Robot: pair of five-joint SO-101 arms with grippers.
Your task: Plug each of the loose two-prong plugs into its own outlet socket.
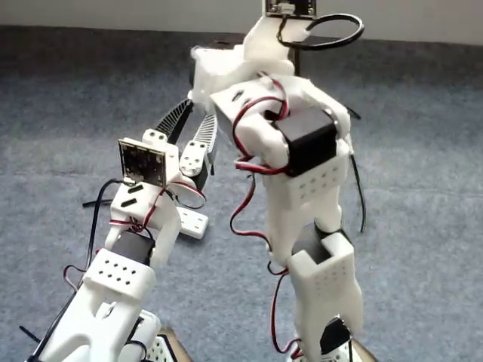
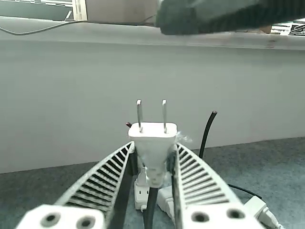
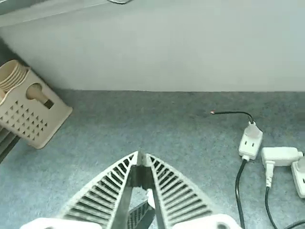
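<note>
My left gripper [image 2: 153, 157] is shut on a white two-prong plug [image 2: 152, 140], held above the carpet with its prongs pointing away toward a pale wall. Its black cord hangs down between the fingers. Below it on the carpet lie white outlet sockets [image 2: 140, 193] and another white plug [image 2: 257, 207]. In the high view the left gripper [image 1: 193, 124] is beside the taller arm. My right gripper [image 3: 141, 164] hangs over grey carpet with its fingertips together. Further off lie a white socket [image 3: 249, 141] on a black cord and a white plug [image 3: 281, 155].
A beige perforated holder [image 3: 29, 114] stands by the wall. A loose black cable end [image 3: 231, 113] lies on the carpet near the sockets. One white socket [image 1: 192, 223] lies between the arms. The taller arm [image 1: 302, 151] takes up the middle of the high view.
</note>
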